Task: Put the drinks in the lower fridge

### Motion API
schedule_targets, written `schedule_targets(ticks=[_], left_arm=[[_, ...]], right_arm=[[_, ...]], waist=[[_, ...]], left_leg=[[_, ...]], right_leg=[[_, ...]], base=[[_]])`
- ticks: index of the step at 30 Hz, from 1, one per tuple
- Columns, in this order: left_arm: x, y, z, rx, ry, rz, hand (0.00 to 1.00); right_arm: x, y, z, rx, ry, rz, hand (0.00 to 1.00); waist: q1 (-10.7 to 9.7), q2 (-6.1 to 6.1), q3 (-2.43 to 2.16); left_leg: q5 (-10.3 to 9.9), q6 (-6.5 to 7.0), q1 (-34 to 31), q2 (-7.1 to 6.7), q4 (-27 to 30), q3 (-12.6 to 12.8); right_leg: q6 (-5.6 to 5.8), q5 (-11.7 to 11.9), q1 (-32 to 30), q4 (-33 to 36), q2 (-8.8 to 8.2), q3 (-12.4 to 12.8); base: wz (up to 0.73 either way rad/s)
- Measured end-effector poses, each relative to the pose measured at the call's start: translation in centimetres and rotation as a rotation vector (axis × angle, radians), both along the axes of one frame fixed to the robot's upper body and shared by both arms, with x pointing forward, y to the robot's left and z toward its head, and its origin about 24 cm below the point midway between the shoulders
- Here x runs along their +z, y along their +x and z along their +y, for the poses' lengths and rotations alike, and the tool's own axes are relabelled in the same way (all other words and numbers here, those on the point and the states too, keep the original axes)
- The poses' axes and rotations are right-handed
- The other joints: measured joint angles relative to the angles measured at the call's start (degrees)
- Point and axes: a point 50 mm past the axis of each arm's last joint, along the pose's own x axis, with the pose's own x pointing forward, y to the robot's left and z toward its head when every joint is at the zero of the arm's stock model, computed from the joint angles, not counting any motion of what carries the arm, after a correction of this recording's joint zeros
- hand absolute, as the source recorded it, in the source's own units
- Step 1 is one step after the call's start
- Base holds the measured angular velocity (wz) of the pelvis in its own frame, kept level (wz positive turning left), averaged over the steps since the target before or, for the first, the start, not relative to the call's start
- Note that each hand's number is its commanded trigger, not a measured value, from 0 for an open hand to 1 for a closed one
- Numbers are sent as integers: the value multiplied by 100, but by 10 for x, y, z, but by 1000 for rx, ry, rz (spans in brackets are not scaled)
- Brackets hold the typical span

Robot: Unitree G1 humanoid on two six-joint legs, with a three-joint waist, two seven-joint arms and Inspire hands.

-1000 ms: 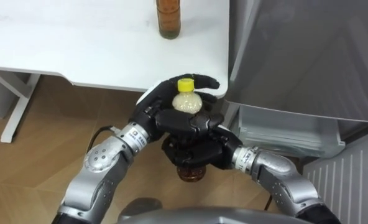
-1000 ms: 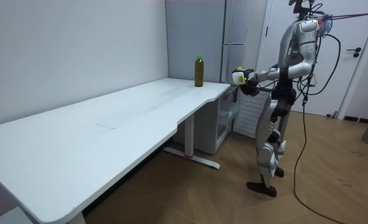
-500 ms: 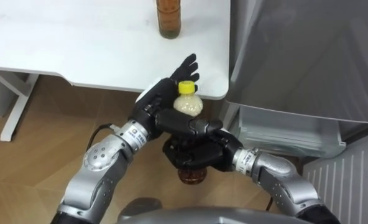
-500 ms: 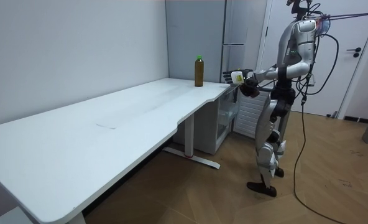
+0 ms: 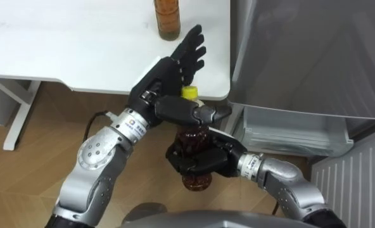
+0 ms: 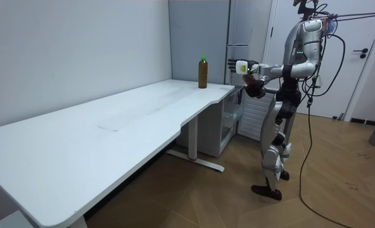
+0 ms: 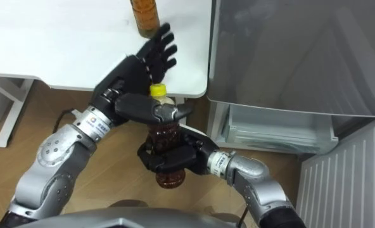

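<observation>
Just off the corner of the white worktop (image 5: 67, 50), beside the grey fridge (image 5: 301, 57), the robot stands upright (the room view shows it facing the fridge, arms raised to chest height) with both hands meeting in front of it. The right hand (image 5: 200, 161) has its fingers curled round the lower body of a yellow-capped bottle (image 5: 190, 134) of dark brown drink and holds it upright in the air, clear of the worktop. The left hand (image 5: 168, 73) is behind the bottle's top, its fingers straight and spread towards the worktop's edge, its thumb lying across the bottle's neck just under the cap. A second bottle (image 5: 167, 16) of brown drink stands on the worktop near its corner. The fridge's lower compartment (image 5: 289, 130) stands open to the right.
</observation>
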Motion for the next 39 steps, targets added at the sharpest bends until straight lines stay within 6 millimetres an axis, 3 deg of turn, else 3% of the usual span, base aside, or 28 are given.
schedule_targets(ticks=[4, 9, 19, 23, 30, 39], left_arm=[[13, 1, 1, 9, -17, -55, 0], [46, -2, -1, 9, -57, -208, 0], [62, -1, 9, 52, -55, -287, 0], [70, 2, 25, 138, -47, -340, 0], [93, 4, 54, 334, -42, -461, 0], [111, -3, 87, 596, -55, -568, 0]], right_arm=[[-2, -2, 0, 3, -6, 8, 100], [-4, -7, -1, 0, -14, 22, 100], [-7, -9, -3, 33, -72, 12, 100], [-9, -12, -12, 6, -85, 23, 100], [-10, -13, -34, -79, -115, 28, 100], [-16, -28, -39, -97, -139, 63, 100]], waist=[[18, -14, 9], [18, -18, 1], [25, 26, -43], [74, 40, -40], [377, 93, -34], [661, 108, -26]], left_leg=[[-1, 0, 0, 1, -13, 5], [0, 0, -14, 0, -21, 9], [0, 0, 24, -1, -12, 3], [0, 0, 23, 0, 2, 2], [9, -5, 49, -2, -19, -18], [38, -15, 230, -12, -157, -20]], right_leg=[[0, 0, -8, -1, -2, -1], [0, 0, -24, -1, -3, -3], [0, 0, 14, -1, -3, -6], [-1, 1, 19, 0, -3, -9], [-4, 4, 39, -2, -1, -20], [-4, 4, 207, -104, 2, -25]], base=[[0], [0], [0], [0], [0], [0]])
